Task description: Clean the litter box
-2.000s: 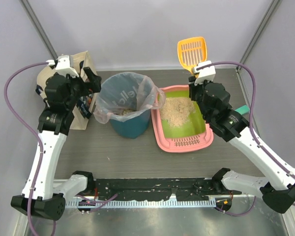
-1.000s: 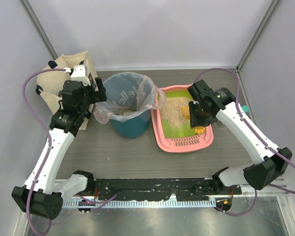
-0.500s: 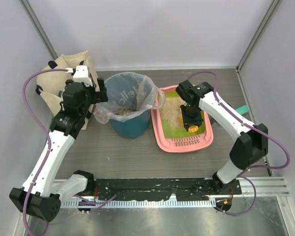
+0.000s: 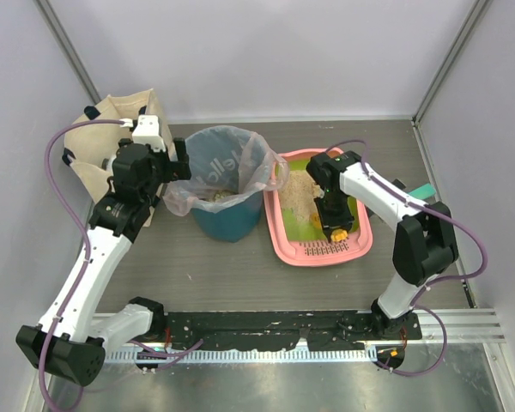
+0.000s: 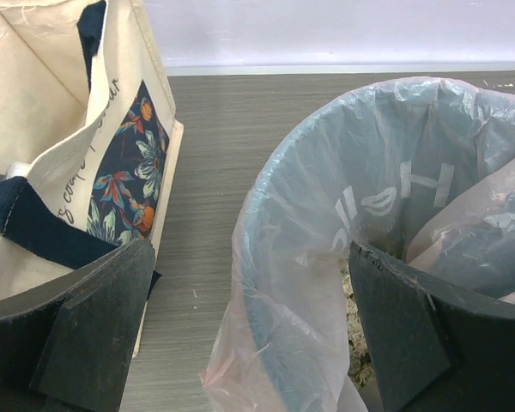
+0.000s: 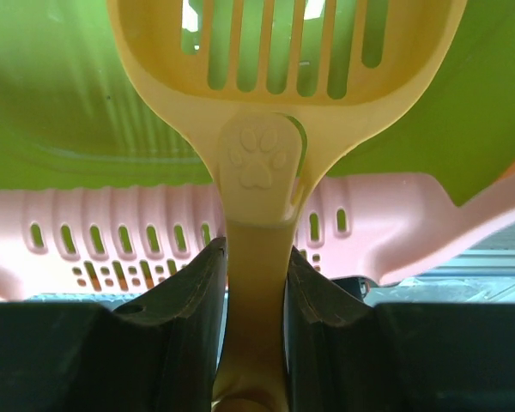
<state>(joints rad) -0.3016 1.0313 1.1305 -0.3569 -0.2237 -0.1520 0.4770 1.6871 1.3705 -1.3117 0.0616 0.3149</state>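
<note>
Jaws of the right gripper (image 6: pixel 256 257) are pinched narrow on the handle of the orange scoop (image 6: pixel 257 163), with a finger pressed to each side of it. That arm reaches down into the litter box (image 4: pixel 275 227), which sits on the table (image 4: pixel 223 275) just right of the bin (image 4: pixel 227 219), its slotted ledge at the near end. The scoop's slotted head is over the bare green floor; whether it touches cannot be told. Beige litter (image 4: pixel 299 196) is heaped in the far half of the box. The left gripper (image 5: pixel 251 257) hangs with its jaws wide and holds nothing, in the air beside the bin's left rim and clear liner (image 5: pixel 275 343). A cloth bag (image 5: pixel 60 163) stands just left of it.
</note>
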